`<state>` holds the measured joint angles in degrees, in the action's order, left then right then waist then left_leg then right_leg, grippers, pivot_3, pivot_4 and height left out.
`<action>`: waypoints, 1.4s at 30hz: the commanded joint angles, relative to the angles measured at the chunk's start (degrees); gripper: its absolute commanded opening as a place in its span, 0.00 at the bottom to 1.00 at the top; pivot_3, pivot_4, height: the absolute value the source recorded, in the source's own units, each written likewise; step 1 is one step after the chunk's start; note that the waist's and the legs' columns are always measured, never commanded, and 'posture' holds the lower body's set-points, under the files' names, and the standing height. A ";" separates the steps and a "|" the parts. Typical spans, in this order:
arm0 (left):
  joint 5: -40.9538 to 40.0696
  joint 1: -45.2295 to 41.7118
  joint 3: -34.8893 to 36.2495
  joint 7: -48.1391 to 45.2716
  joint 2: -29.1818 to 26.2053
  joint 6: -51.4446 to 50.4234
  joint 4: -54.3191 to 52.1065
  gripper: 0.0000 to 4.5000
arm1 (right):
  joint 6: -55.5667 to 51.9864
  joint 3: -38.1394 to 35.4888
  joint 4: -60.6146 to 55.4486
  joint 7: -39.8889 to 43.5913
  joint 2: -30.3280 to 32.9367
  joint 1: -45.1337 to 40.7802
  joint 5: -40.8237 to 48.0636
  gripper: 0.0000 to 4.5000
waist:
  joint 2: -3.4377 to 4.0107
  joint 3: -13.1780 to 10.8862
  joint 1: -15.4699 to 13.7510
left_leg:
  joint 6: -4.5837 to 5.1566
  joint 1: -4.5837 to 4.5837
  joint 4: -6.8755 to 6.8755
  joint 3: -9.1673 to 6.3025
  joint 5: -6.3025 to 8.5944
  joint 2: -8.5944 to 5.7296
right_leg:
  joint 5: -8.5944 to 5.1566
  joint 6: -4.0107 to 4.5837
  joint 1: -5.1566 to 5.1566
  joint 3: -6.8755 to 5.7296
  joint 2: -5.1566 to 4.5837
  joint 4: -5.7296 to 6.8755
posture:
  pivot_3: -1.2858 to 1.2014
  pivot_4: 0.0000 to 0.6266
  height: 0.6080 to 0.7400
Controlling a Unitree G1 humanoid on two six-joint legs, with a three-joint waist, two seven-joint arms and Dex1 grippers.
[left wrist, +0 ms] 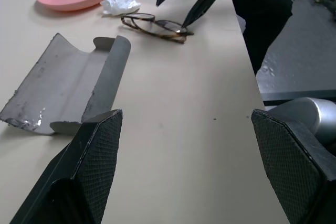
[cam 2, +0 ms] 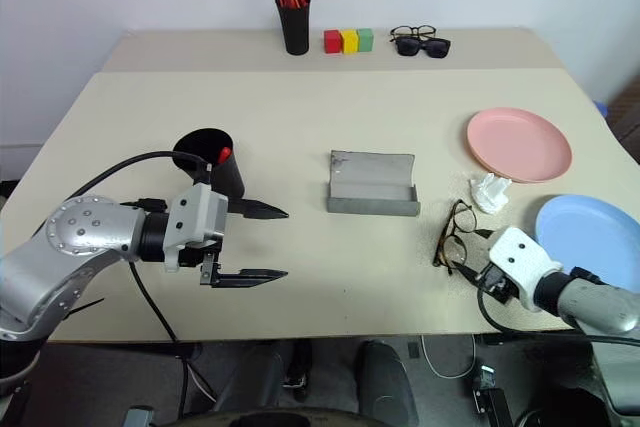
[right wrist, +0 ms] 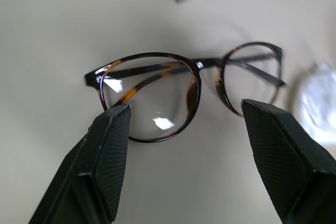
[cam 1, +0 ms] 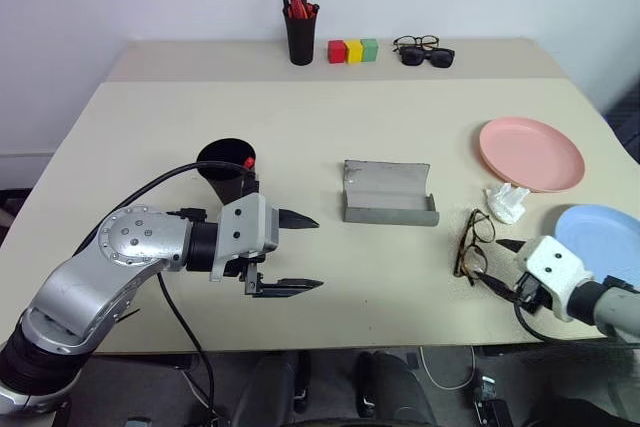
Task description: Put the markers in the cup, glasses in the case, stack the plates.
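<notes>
Hovering at the lower right of the left eye view, right gripper (cam 1: pixel 503 269) with jaws spread, the glasses (cam 1: pixel 474 244) lying flat on the table (cam 1: pixel 300 137) just beyond the fingertips, not pinched. Seen from the right wrist, one round lens sitting between the two black fingers (right wrist: pixel 107 145), the other lens off toward the far finger. Running near-vertical in the head view, the glasses' long axis, folded temples toward the frame's left. Crumpled white tissue (cam 1: pixel 506 201) just above them.

Standing open at centre frame, the grey case (cam 1: pixel 388 192), long axis left to right, lining up. Held at lower left, left gripper (cam 1: pixel 300 252), jaws wide apart and empty, pointing right toward the case. Partly masked behind that arm, the black cup (cam 1: pixel 228 167), a red-capped marker (cam 1: pixel 248 162) poking above its rim, its body hidden inside.

Lying at right, the pink plate (cam 1: pixel 531 152), apart from the blue plate (cam 1: pixel 605 237), the latter cut off by the frame edge and partly covered by the right wrist.
</notes>
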<state>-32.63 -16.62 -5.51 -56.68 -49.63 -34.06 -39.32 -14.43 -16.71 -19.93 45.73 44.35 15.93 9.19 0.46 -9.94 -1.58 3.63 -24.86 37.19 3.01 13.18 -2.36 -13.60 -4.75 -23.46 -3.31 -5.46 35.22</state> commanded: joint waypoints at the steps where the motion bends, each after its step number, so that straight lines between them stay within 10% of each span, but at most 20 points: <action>1: -1.29 0.44 2.34 0.63 -0.74 -0.41 -2.93 0.89 | -3.70 1.76 -3.58 -2.20 -2.88 -5.09 3.80 0.76 | 0.02 -0.02 0.02 | 0.00 0.00 0.00 0.00 0.00 0.00 | 0.00 0.00 -0.01 0.00 0.00 0.00 | 0.52 0.24 1.00; 19: -1.61 -1.21 1.45 1.99 -0.13 -1.51 -1.68 0.89 | 4.53 -7.43 7.50 7.13 8.68 -2.71 2.64 0.76 | 0.07 -0.04 -0.52 | -0.01 0.02 -0.01 0.03 -0.01 -0.01 | 0.00 0.01 0.04 -0.02 -0.01 -0.03 | 0.52 0.24 1.00; 42: -1.09 1.55 2.85 2.34 -0.61 -1.30 -3.07 0.89 | 27.76 -1.36 24.10 -0.06 8.63 -10.13 -8.46 0.76 | 0.08 -0.05 -0.58 | -0.03 0.02 -0.01 0.04 -0.02 -0.02 | 0.00 0.01 0.03 -0.01 0.00 -0.03 | 0.52 0.24 1.00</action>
<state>-33.68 -15.28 -4.01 -54.58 -49.62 -36.00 -40.69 10.99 -16.59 4.87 46.10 51.85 6.05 0.86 0.55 -9.99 -2.16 3.60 -24.84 37.17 3.04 13.16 -2.38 -13.60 -4.74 -23.43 -3.32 -5.46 35.20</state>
